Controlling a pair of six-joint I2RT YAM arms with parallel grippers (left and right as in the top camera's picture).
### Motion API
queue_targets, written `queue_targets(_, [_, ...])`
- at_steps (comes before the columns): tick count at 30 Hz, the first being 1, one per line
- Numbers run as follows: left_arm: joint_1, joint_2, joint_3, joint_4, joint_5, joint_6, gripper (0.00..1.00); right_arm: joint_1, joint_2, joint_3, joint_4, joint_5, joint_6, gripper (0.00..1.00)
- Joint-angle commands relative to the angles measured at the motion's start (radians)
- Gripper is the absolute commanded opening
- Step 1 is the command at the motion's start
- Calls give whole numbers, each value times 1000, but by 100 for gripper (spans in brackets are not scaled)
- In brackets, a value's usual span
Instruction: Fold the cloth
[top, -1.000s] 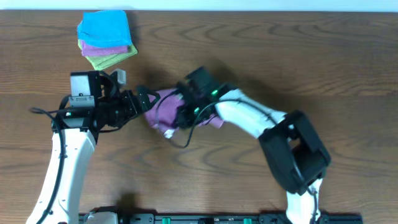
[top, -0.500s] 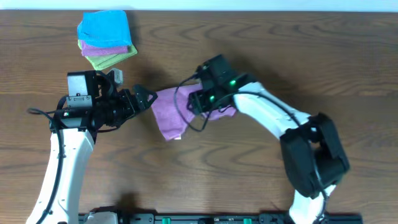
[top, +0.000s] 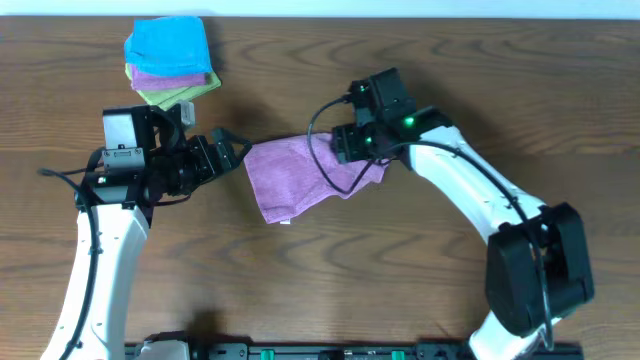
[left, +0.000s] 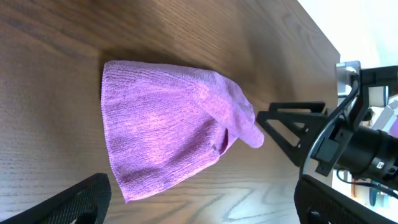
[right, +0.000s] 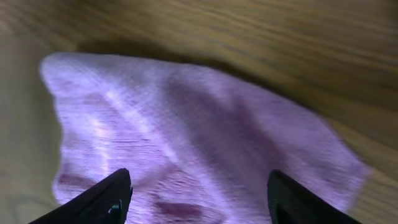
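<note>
Overhead: lilac cloth lies spread on the table between two opened grippers

The cloth (top: 290, 178) lies near the middle of the wooden table (top: 560, 90), a plain lilac-purple microfibre piece. Its left end is broad and flat. Its right end narrows to a rumpled point, and a small white tag (top: 285, 220) shows at the lower left corner. In the left wrist view the cloth (left: 161, 149) has a straight near edge, and its far tip bunches up just beside the right arm's black finger frame. The right wrist view is blurred, but the cloth (right: 205, 130) fills most of it, its pile catching light in streaks.

The left gripper (top: 236, 152) sits just beside the cloth's left edge. Its fingers (left: 81, 199) stand wide apart in its own camera and hold nothing. Whether the tips touch the fabric cannot be told.

The right gripper (top: 346, 150) is over the cloth's upper right part. Its fingers (right: 106, 196) are spread well apart, and the cloth lies below and between them, unclamped. Whether they touch the cloth is unclear.

A stack of folded cloths (top: 170, 55), blue over purple over green, sits at the table's far left corner, well apart.
</note>
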Motion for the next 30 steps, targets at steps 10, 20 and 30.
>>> queue_targets(10, [5, 1, 24, 3, 5, 22, 95, -18, -109, 8, -273, -121, -97, 69])
queue_targets(20, [5, 1, 24, 3, 5, 22, 95, 40, -29, 6, -248, 18, -200, 73])
queue_targets(30, [5, 1, 24, 3, 5, 22, 95, 17, 27, 6, -143, 232, -357, 74])
